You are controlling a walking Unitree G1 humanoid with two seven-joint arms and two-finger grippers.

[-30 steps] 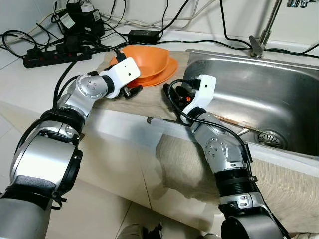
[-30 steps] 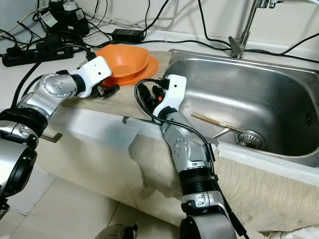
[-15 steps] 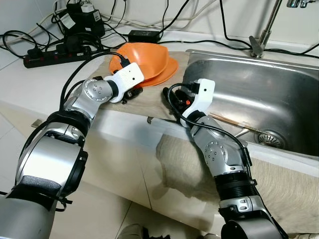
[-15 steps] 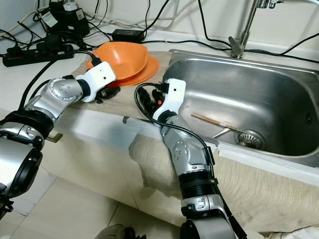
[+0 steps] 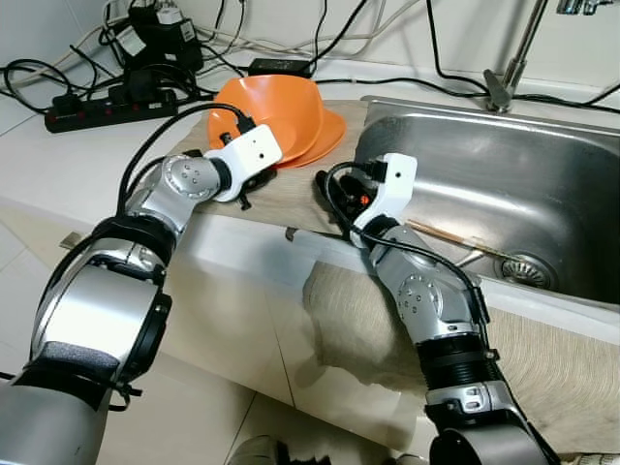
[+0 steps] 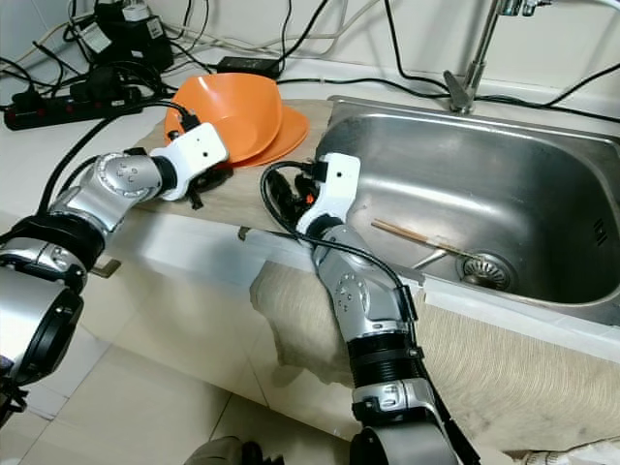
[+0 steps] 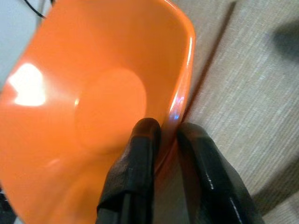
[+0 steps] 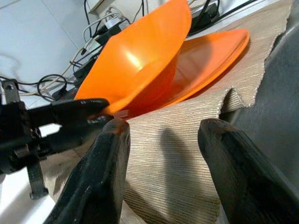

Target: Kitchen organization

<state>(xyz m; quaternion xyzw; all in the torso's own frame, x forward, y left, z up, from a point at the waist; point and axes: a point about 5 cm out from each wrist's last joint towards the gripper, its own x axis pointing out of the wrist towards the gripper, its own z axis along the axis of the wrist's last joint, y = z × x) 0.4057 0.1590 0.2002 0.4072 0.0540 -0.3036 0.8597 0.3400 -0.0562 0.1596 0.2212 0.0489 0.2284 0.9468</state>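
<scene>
The left pincer (image 7: 164,135) pinches the rim of the glossy orange plastic bowl (image 5: 271,107), tilted up off the flat orange plate (image 5: 325,136) at upper centre. That thin, slick rim could slip free, dropping the bowl onto the plate or beige ribbed mat (image 5: 291,199). The right pincer (image 8: 161,140), spread and holding nothing, hovers just beside. Black cables (image 5: 126,92) crowd the bench upper left; the steel sink (image 5: 504,174) with 1 wooden chopstick (image 5: 455,240) lies right.
</scene>
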